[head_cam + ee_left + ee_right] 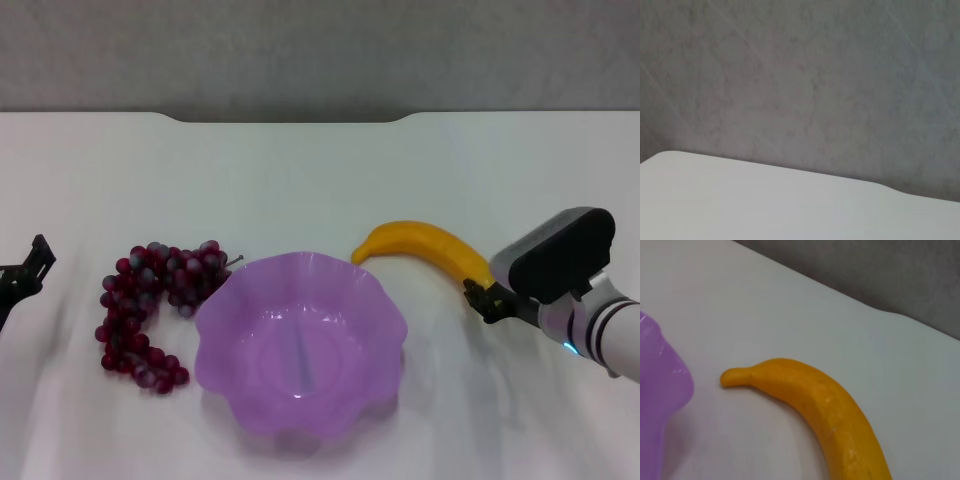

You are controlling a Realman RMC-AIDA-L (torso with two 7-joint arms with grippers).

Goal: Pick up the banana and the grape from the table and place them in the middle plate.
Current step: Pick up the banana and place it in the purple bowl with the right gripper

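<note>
The yellow banana lies on the white table just right of and behind the purple scalloped middle plate, which holds nothing. The dark red grape bunch lies on the table against the plate's left side. My right gripper is closed on the banana's right end, gripping it. The right wrist view shows the banana close up, with the plate's rim beside it. My left gripper is open and empty at the far left edge, left of the grapes.
The table's white notched far edge runs along the back, with a grey wall behind it. The left wrist view shows only bare tabletop and that wall.
</note>
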